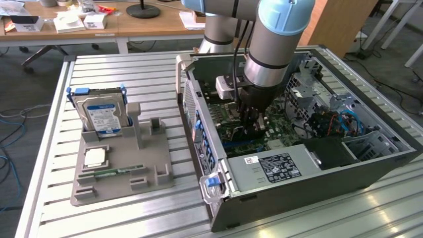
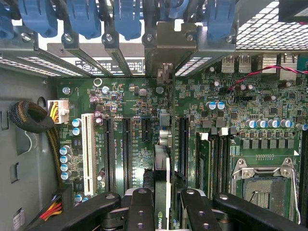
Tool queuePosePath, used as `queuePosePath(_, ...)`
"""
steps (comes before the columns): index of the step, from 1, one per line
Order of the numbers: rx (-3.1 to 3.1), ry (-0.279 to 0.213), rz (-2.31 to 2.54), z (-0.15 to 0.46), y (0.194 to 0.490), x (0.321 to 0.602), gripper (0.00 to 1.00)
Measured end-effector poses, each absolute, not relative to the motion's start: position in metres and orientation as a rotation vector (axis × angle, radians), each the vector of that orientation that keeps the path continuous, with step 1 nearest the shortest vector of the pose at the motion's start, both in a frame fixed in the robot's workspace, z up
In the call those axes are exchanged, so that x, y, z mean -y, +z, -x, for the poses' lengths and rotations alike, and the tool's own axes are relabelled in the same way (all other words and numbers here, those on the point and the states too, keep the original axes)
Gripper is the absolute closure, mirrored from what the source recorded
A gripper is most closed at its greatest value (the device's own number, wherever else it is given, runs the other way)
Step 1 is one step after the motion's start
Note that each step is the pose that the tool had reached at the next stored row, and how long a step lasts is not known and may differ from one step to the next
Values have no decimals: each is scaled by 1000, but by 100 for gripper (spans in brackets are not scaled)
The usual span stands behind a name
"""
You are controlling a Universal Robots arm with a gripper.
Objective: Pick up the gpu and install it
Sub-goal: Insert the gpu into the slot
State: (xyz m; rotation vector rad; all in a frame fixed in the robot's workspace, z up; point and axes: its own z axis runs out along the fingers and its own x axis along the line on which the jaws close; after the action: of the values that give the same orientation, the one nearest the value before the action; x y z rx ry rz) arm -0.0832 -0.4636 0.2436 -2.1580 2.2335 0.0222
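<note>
In the exterior view, at that view's left, a grey holder tray (image 1: pixel 126 163) lies on the slatted metal table (image 1: pixel 99 69); a silver hard drive (image 1: pixel 100 115) with a blue-white label stands upright in the tray's rear slot, and a slim green memory stick (image 1: pixel 118 172) lies flat near the tray's front edge; further to that view's right sits the open computer case (image 1: pixel 304 163), its side panel off and its motherboard (image 1: pixel 241 130) exposed; the arm (image 1: pixel 278 39) comes down almost vertically from the top of the frame into the case, wrist pointing straight down, and the gripper (image 1: pixel 253 130) hangs low over the motherboard.

In the wrist view the black fingers (image 2: pixel 142 209) stand on either side of the gpu (image 2: pixel 162 192), pressed against its two faces, so the pincer is pinching the card edge-on; the card runs straight ahead from between the jaws, upright, towards the slot bracket (image 2: pixel 168 48) at the rear wall of the case, and it sits directly over the motherboard between the black expansion slots (image 2: pixel 127 149) and the memory sockets (image 2: pixel 214 163); whether its lower edge has entered a slot is hidden by the card itself and the fingers; in the exterior view the card is largely masked by the gripper, and the arm's upper part is cut off by the frame.
</note>
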Motion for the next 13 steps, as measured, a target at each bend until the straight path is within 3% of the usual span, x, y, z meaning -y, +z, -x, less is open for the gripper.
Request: queuePosePath(13, -2234, 22, 2159, 83, 242, 464, 74)
